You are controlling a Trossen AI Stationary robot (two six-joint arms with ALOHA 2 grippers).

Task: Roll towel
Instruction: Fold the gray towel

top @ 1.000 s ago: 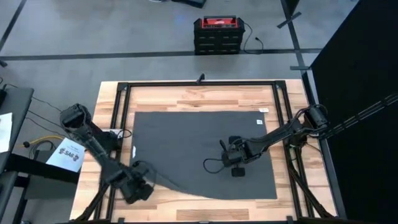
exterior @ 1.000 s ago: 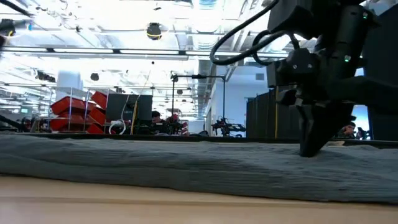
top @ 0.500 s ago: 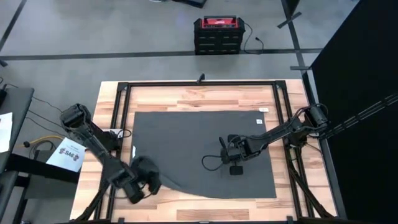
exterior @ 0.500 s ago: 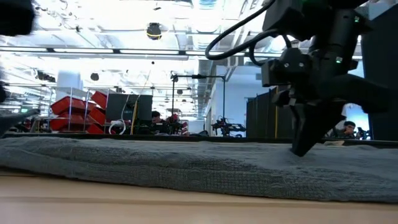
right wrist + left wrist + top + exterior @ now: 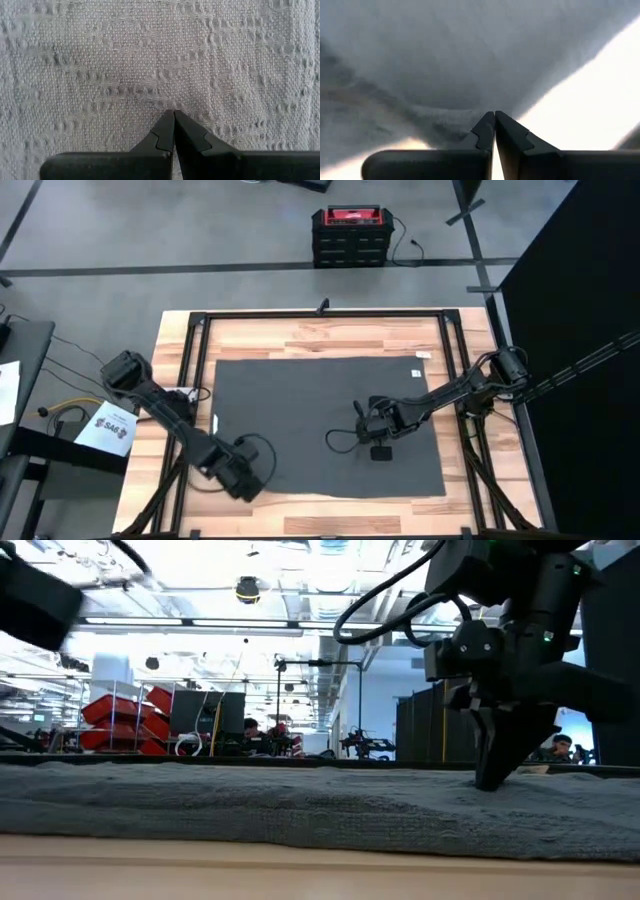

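Now the towel, dark grey with its small white tag near the 1 o'clock corner, lies spread over the middle of the wooden surface, and its 7 o'clock corner looks flatter than half a second ago, when a lifted flap curved there. The left gripper sits at that 7 o'clock corner, farther toward the towel's near edge and more to the centre than a second ago; in the left wrist view its fingers are pressed tight together with nothing between them. The right gripper rests on the towel toward 4 o'clock from its middle, in almost the same spot as in the earlier frames; its fingers are closed to a point, tips touching the weave, gripping nothing. In the low view the cloth lies as a low grey band, with the right gripper standing on it.
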